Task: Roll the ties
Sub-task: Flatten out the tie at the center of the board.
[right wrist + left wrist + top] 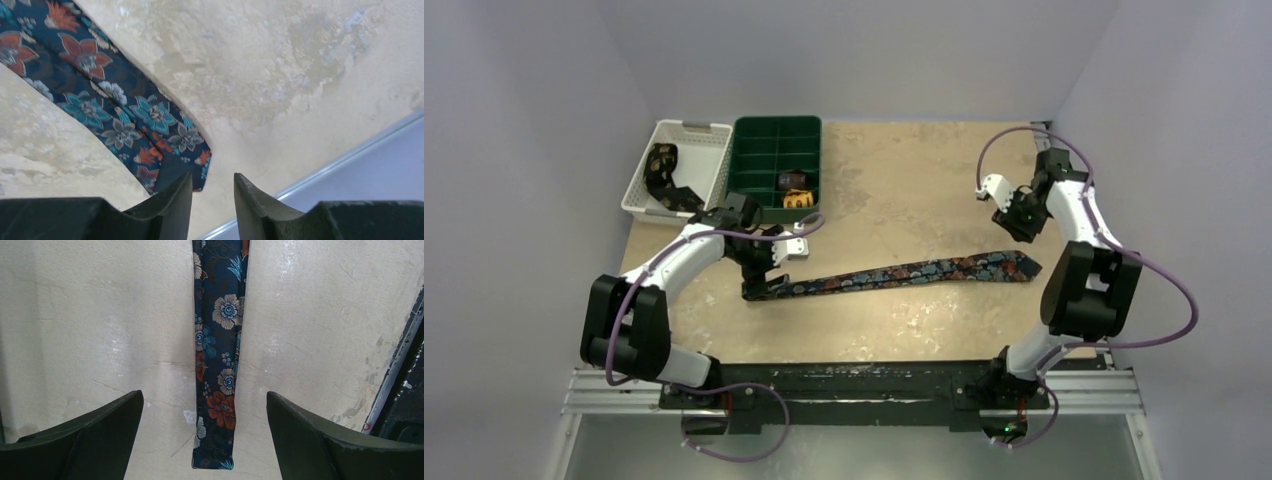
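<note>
Navy floral tie (218,370) lies flat on the desk (100,315), its narrow end centred between the wide-spread fingers of my left gripper (205,440), which holds nothing. My right gripper (212,200) has its fingers nearly together, empty, with the tie's wide pointed tip just beside its left finger. Farther out from my left gripper, rolled ties (795,190) sit in a green tray (776,135) beside a white basket (706,140).

Counts: one dark navy floral-print fabric necktie (904,274) flat on the table. One black-and-gold patterned tie (662,175) in one white slotted plastic basket (707,135). Two rolled ties (795,190) in one dark green compartmented plastic tray (776,130). Two black-and-white robot arms (679,262).
</note>
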Tool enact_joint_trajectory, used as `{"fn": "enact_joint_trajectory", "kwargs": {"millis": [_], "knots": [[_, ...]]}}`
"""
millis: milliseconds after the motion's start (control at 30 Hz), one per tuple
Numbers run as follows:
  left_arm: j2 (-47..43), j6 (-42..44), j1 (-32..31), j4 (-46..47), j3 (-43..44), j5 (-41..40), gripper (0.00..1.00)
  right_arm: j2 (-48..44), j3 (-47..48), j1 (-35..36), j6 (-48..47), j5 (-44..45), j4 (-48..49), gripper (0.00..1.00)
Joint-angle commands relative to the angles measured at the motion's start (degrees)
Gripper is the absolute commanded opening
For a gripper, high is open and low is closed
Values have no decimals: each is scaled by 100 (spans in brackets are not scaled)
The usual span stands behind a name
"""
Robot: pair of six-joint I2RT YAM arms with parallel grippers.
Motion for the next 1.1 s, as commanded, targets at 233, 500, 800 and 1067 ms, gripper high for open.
{"fn": "enact_joint_trajectory", "kwargs": {"millis": [233, 500, 800, 1067], "knots": [[-115, -236, -14, 56, 229, -49, 93, 1252, 648, -8, 404, -261, -844, 51], [-81, -418, -14, 119, 227, -117, 93, 1609, 385, -3, 397, -43, -425, 34], [-107, -394, -12, 185, 142, -309, 93, 1393, 283, -6, 160, 43, -441, 15], [-109, -412, -9, 263, 97, -335, 93, 932, 350, -3, 104, -201, -866, 0]]}}
